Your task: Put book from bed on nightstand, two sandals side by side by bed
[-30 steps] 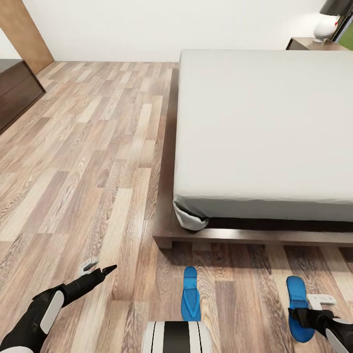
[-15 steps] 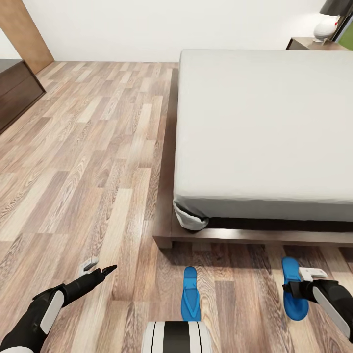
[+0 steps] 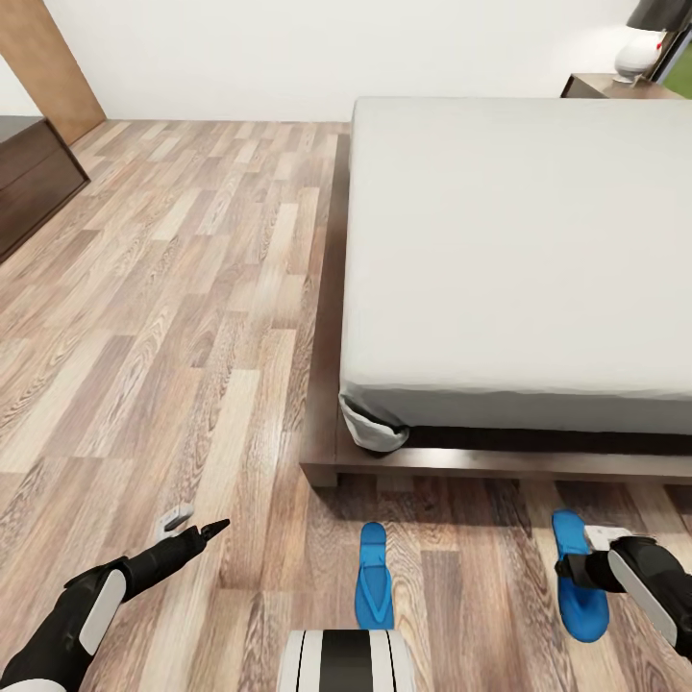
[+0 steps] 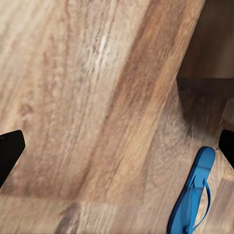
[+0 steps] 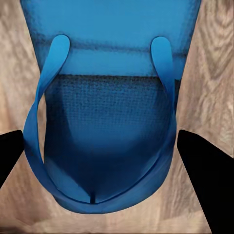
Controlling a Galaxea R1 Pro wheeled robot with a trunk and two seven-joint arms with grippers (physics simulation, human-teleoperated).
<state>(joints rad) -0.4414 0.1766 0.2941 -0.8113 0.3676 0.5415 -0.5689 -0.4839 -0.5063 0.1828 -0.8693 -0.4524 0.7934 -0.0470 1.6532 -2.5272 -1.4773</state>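
Observation:
Two bright blue sandals lie near the foot of the bed (image 3: 519,250). One sandal (image 3: 373,577) lies flat on the plank floor in front of my trunk and also shows in the left wrist view (image 4: 192,200). My right gripper (image 3: 588,569) is shut on the other sandal (image 3: 577,538), whose strap end fills the right wrist view (image 5: 105,112) between the two dark fingers (image 5: 202,170). My left gripper (image 3: 197,525) hangs open over bare floor to the left, its fingers (image 4: 9,151) wide apart. The book is out of view. A nightstand (image 3: 605,86) stands past the bed's far right corner.
A white lamp (image 3: 639,53) sits on the nightstand. A long dark brown cabinet (image 3: 34,178) and a wooden door (image 3: 48,58) stand at the far left. Wide wood-plank floor (image 3: 173,317) stretches left of the bed; the bed's dark platform corner (image 3: 322,471) juts out.
My right gripper carried its sandal away from me toward the bed's foot and slightly left, then eased back a little. The left arm and the other sandal stayed put.

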